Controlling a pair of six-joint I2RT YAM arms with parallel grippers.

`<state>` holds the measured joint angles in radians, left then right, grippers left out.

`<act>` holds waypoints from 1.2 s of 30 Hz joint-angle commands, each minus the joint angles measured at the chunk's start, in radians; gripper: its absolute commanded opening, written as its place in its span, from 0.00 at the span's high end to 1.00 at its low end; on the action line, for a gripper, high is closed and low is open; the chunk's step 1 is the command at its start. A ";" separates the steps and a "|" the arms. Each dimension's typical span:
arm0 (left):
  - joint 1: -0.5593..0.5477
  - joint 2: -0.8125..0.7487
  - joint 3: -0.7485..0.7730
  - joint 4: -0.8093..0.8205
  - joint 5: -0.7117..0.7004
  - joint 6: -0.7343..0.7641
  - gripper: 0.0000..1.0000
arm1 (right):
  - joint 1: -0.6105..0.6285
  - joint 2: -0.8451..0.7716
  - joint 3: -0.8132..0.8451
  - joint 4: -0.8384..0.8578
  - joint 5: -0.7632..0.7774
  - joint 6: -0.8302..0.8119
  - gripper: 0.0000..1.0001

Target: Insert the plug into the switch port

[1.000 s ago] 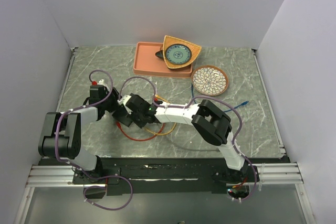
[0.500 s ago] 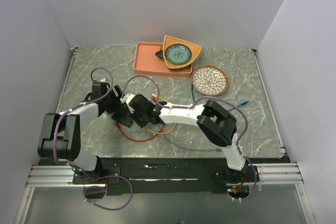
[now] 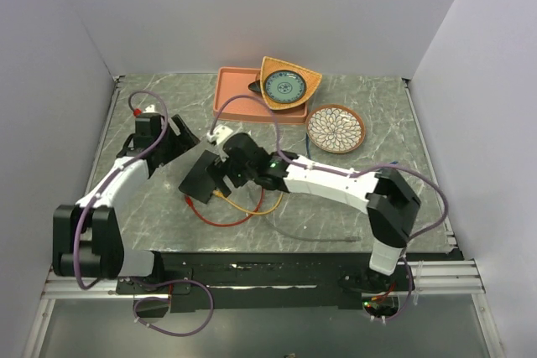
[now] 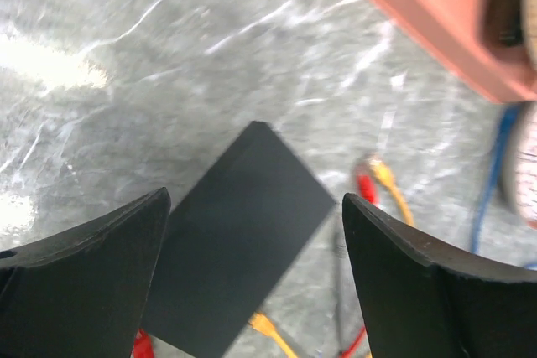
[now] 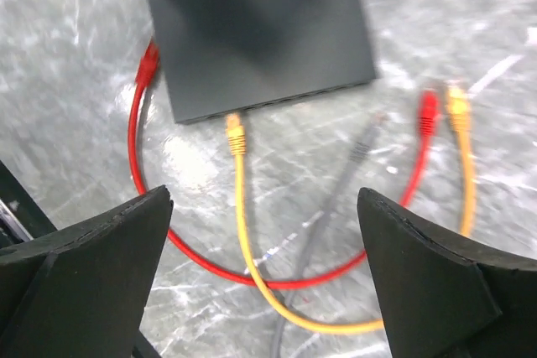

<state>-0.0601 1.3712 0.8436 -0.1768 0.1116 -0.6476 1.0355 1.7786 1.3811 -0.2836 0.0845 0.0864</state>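
We hold the left end effector (image 4: 256, 199) and the right end effector (image 5: 264, 194) spread and empty above the switch (image 5: 260, 31), which lies left of the worktop's (image 3: 369, 98) centre. The yellow plug (image 5: 236, 133) touches its socket edge. We judge it seated, so no grip is needed.

Switch (image 5: 264, 35): matt black casing, smooth, plastic-looking. Table top (image 5: 503, 56): grey marble pattern, smooth, semi-gloss w/ glare patches. Yellow cable (image 5: 243, 232) & red cable (image 5: 132, 165): smooth plastic jackets, slight sheen. Right gripper (image 5: 264, 194) fingers (image 5: 75, 291): matt black, plastic-looking. Tray (image 4: 419, 14): salmon, smooth, low sheen.
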 commanded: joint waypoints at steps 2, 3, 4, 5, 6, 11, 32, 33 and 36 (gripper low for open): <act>0.002 -0.113 0.071 -0.041 0.066 -0.001 0.10 | -0.083 -0.122 -0.026 -0.066 0.044 0.099 0.01; 0.002 -0.124 0.077 -0.055 0.083 -0.001 0.10 | -0.097 -0.134 -0.039 -0.066 0.040 0.116 0.01; 0.002 -0.148 0.080 -0.061 0.091 -0.003 0.10 | -0.130 -0.145 -0.072 -0.063 0.037 0.130 0.01; 0.002 -0.159 0.081 -0.066 0.095 -0.006 0.10 | -0.144 -0.166 -0.091 -0.051 0.029 0.151 0.01; 0.002 -0.172 0.083 -0.075 0.100 -0.007 0.10 | -0.158 -0.172 -0.109 -0.048 0.032 0.162 0.02; 0.002 -0.244 0.058 -0.066 0.144 -0.049 0.10 | -0.192 -0.154 -0.157 -0.077 0.112 0.187 0.05; 0.002 -0.256 -0.049 -0.027 0.203 -0.080 0.09 | -0.180 0.131 -0.100 -0.100 0.084 0.256 0.39; 0.002 -0.258 -0.054 -0.023 0.203 -0.081 0.09 | -0.177 0.137 -0.099 -0.098 0.081 0.253 0.42; 0.002 -0.254 -0.063 -0.020 0.206 -0.084 0.09 | -0.150 0.172 -0.085 -0.117 0.109 0.253 0.46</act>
<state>-0.0601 1.1255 0.7929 -0.2356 0.2924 -0.7052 0.8513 1.9141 1.2491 -0.3870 0.1570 0.3252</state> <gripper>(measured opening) 0.910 0.555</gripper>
